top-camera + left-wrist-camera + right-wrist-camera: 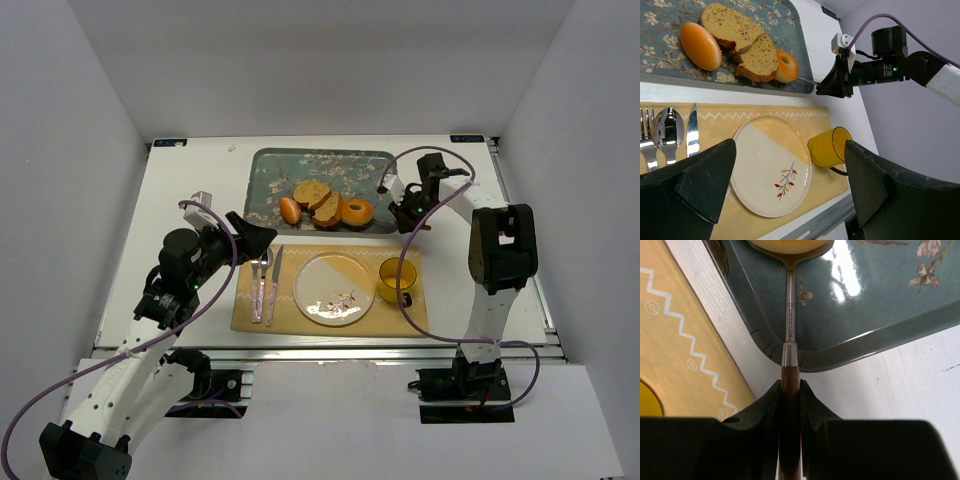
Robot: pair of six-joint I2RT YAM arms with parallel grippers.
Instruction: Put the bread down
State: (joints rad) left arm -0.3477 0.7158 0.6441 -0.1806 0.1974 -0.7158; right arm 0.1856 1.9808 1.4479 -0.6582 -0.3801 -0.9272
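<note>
Plain white walls (300,60) enclose a white table (190,180); lighting seemingly even.

A: What's on the worktop (190,190) rn?

B: From my cams, two things lie flat on it. A teal tray (275,180) w/ blossom print sits on the far side, approx. centre. A tan placemat (245,320) w/ white zigzag border sits on the near side, right in front of the tray.

A: Touching?

B: No, I see a thin strip of white worktop btwn them on both wrist views. Both lie square to the edges. The mat runs a bit further right than the tray.
</note>
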